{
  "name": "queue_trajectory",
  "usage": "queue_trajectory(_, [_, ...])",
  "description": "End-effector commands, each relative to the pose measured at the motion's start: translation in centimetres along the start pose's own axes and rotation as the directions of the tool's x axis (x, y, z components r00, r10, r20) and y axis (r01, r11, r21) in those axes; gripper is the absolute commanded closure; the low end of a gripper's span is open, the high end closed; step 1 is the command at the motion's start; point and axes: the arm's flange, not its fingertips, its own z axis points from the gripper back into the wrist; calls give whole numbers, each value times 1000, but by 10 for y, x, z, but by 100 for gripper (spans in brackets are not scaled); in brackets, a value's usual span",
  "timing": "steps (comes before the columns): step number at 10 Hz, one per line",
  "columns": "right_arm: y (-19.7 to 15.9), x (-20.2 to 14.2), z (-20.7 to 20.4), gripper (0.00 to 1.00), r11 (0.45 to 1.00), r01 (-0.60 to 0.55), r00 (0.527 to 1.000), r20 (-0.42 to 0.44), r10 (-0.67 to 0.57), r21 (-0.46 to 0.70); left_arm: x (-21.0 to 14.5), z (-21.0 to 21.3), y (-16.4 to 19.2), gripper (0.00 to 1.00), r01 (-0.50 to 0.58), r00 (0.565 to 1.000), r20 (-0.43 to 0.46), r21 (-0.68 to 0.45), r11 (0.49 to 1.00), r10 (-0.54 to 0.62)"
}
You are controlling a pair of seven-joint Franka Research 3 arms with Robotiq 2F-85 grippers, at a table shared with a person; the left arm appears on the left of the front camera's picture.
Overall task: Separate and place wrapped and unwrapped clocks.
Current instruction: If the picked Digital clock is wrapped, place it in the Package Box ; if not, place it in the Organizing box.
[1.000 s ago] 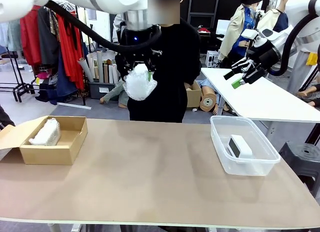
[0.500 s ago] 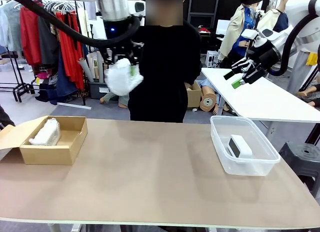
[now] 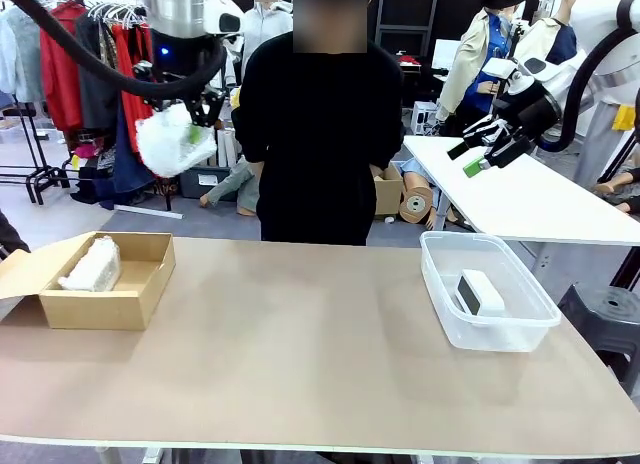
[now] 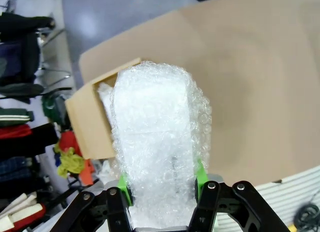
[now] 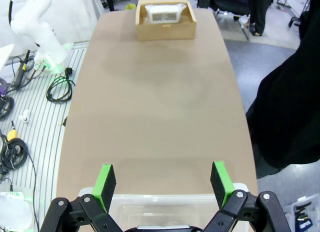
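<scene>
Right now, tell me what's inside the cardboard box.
The cardboard box holds one wrapped bundle lying against its left side; the rest of its floor looks bare. The crinkly padded wrap covers what is in the bundle, but a white clock with its display shows through.

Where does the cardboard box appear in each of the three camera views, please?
Front view: cardboard box at the table's left end.
Left wrist view: left of centre, partly behind the held wrapped clock.
Right wrist view: top centre, at the table's far end.
Shared landmark: the tan table.

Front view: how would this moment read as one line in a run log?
left gripper: shut on wrapped clock, held high | right gripper: open | cardboard box: one wrapped bundle | clear bin: bare clock
</scene>
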Motion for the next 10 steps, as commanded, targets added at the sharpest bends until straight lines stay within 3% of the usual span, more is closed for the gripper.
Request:
queue_trajectory(1, [2,1,1,0,1000,-2,1000,-1,2,1,-10,-19,11,100,-86,996,36,68,994,84])
queue_trajectory(5, [2,1,1,0,1000,-2,1000,-1,2,1,-30,-73,40,100,-240,969,-15,187,953,247])
queue_trajectory(10, [2,1,1,0,1000,-2,1000,-1,2,1,-42,-118,57,100,-396,917,57,33,918,394])
